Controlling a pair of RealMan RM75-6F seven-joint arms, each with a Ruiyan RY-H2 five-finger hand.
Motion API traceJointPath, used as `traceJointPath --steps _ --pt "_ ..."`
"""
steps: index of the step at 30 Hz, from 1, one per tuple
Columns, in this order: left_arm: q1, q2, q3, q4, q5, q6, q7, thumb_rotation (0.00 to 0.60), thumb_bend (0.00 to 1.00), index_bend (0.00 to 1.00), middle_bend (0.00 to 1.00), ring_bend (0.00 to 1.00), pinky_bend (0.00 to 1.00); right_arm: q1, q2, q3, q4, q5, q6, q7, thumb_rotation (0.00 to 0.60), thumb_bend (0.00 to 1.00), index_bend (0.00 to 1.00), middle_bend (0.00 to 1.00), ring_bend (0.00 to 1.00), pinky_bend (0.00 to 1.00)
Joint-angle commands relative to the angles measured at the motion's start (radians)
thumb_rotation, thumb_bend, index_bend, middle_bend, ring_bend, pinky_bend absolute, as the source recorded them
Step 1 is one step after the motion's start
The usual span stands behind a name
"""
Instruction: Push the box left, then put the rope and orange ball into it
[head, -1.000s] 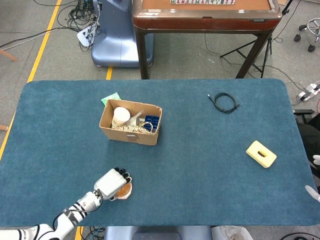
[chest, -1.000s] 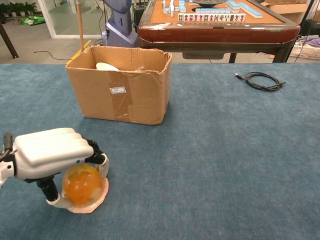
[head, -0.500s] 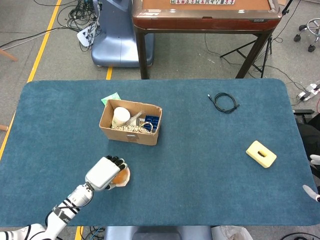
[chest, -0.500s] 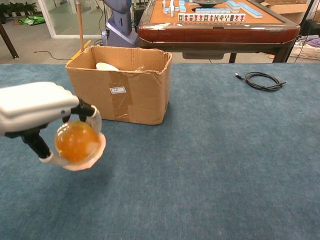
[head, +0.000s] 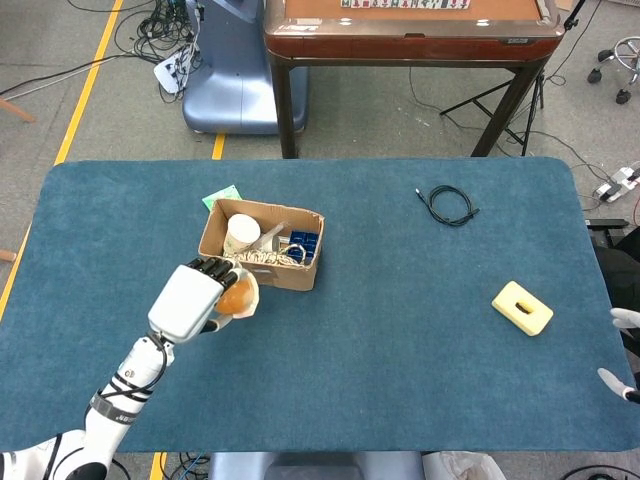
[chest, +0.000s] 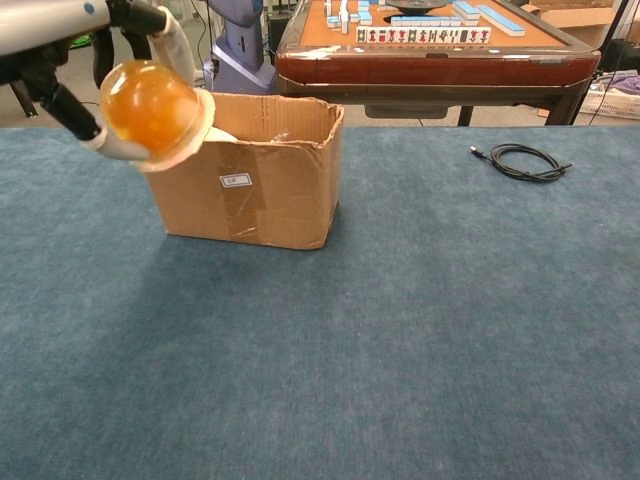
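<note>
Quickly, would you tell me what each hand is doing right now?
Left hand: holding the orange ball, lifted near the box.
Right hand: only a sliver shows at the table edge; state cannot be told.

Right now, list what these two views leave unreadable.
- Right hand: cut off by the head view's right edge, pose unclear; absent from chest view.
- Left hand: chest view's top edge crops it above the orange ball.
- Box contents: front wall hides them in chest view; clear only in head view.
</note>
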Motion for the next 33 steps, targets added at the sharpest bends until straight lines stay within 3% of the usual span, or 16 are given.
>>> traceJointPath --steps 1,17,22,25,33 --pt "-0.05 -0.021 -0.054 -0.006 -0.068 -0.022 0.028 0.6 0.13 0.64 0.67 0.36 0.5 0.002 0.0 0.001 -0.003 0.003 -0.003 -0.004 0.6 0.17 0.26 0.34 0.17 0.28" --pt "-0.261 -0.24 -0.144 0.256 -0.255 -0.085 0.126 0.6 0.13 0.52 0.56 0.35 0.51 0.003 0.001 0.003 0.002 0.007 -0.007 0.004 0.6 0.17 0.26 0.34 0.17 0.28" --pt "-0.296 -0.284 -0.15 0.329 -0.267 -0.065 0.14 0.6 0.13 0.39 0.49 0.34 0.49 0.006 0.002 0.002 0.001 0.006 -0.013 0.002 0.6 0.17 0.26 0.34 0.17 0.28" --pt "-0.302 -0.301 -0.145 0.352 -0.28 -0.051 0.147 0.6 0.13 0.24 0.35 0.27 0.43 0.008 0.002 0.002 0.001 0.006 -0.017 0.002 0.6 0.17 0.26 0.34 0.17 0.28" --pt "-0.31 -0.304 -0.124 0.366 -0.33 -0.045 0.178 0.6 0.13 0.0 0.01 0.02 0.3 0.012 0.001 0.002 -0.005 0.007 -0.026 -0.011 0.6 0.17 0.26 0.34 0.17 0.28"
